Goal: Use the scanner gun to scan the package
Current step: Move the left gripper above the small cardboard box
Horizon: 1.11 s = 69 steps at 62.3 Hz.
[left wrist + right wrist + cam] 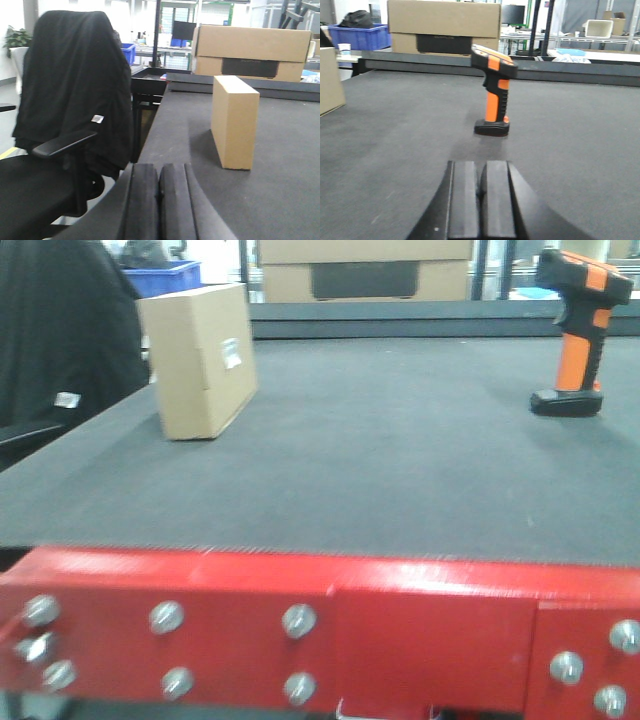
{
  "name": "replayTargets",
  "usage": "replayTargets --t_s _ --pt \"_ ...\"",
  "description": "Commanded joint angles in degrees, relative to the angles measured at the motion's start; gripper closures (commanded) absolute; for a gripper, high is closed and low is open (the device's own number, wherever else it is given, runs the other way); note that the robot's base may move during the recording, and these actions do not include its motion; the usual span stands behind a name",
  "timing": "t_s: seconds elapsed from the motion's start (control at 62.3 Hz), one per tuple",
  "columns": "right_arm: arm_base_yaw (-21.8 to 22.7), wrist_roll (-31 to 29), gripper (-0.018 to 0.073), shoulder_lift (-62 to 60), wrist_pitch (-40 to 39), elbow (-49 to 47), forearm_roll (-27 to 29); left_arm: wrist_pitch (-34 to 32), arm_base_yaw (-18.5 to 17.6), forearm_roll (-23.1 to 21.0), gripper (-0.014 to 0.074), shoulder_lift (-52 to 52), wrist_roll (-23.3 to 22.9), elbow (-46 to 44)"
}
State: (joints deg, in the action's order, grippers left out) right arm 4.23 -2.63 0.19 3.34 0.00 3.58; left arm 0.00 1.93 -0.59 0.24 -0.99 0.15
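Note:
The package (200, 360), a small brown cardboard box with a white label on its right side, stands upright on the dark table at the left. In the left wrist view the package (235, 122) stands ahead and to the right of my left gripper (159, 172), which is shut with nothing in it. The scanner gun (578, 335), black head with an orange stripe and an orange handle, stands on its black foot at the right. My right gripper (481, 170) is shut and empty, a short way in front of the scanner gun (494, 90).
A larger cardboard box (365, 268) with a dark panel sits behind the table. An office chair draped with a black jacket (75, 110) stands off the table's left edge. A blue bin (359, 36) is at the back left. A red frame (320, 630) runs along the near edge.

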Motion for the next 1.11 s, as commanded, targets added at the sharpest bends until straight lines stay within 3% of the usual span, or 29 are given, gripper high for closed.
replayTargets --t_s 0.0,1.091 --pt "0.2 -0.4 0.0727 -0.2 -1.2 0.0 0.1 -1.1 0.1 -0.2 0.0707 -0.2 0.3 -0.1" --pt "0.2 -0.4 0.0727 -0.2 -1.2 0.0 0.1 -1.1 0.1 -0.2 0.0707 -0.2 0.3 -0.1"
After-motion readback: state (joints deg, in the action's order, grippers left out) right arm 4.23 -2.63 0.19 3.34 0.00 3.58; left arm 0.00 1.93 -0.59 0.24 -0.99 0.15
